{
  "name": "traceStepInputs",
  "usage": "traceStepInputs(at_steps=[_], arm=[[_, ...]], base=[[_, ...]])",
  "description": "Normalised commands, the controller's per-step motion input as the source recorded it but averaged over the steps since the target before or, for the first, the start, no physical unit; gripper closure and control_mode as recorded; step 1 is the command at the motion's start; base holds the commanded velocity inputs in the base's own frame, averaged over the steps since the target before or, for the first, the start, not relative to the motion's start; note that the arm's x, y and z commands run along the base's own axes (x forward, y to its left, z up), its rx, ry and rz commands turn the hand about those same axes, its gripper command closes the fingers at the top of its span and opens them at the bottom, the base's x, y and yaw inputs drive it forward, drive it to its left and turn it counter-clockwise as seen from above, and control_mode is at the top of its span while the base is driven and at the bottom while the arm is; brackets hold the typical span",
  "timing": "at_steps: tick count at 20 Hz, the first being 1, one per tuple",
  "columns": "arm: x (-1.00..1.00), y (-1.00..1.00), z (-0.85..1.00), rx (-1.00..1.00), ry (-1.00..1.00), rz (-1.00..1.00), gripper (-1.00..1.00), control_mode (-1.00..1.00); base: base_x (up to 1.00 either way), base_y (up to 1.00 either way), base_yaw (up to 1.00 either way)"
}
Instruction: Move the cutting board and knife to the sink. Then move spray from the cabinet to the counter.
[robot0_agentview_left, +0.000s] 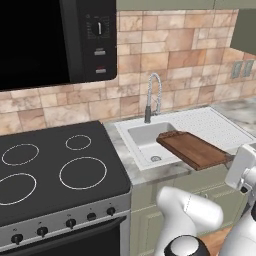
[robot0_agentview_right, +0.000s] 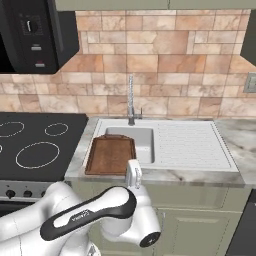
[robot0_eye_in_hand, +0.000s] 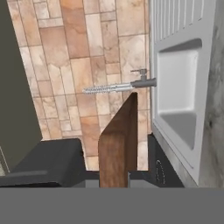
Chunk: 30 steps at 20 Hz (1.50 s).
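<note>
Sink (robot0_agentview_left: 150, 146) is sitting just ahead of your tool (robot0_agentview_right: 132, 176), which is clamping tight on the cutting board's (robot0_agentview_left: 192, 149) near edge.

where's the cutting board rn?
The cutting board is held edge-on by the gripper, over the sink's front left corner, right of the stovetop and in front of the faucet.

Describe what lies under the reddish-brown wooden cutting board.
The reddish-brown wooden cutting board overhangs the white sink basin and the pale marble counter beside it. Whatever lies directly beneath is covered.
</note>
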Motion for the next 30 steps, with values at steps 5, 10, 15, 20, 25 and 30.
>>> traceStepInputs(at_steps=[5,10,15,20,25,30], arm=[[0.26,0.02,-0.08,0.0,0.03,0.0,1.0,-1.0],[0.19,0.02,-0.07,-0.01,0.05,0.0,1.0,-1.0],[0.18,0.0,0.0,0.0,0.07,0.0,1.0,-1.0],[0.19,0.0,-0.01,0.0,0.04,0.0,1.0,-1.0],[0.21,0.0,-0.02,0.0,0.05,0.0,1.0,-1.0],[0.2,0.0,-0.06,0.0,0.03,0.0,1.0,-1.0]], base=[[0.0,0.0,0.0],[0.0,0.0,0.0],[0.0,0.0,0.0],[0.0,0.0,0.0],[0.0,0.0,0.0],[0.0,0.0,0.0]])
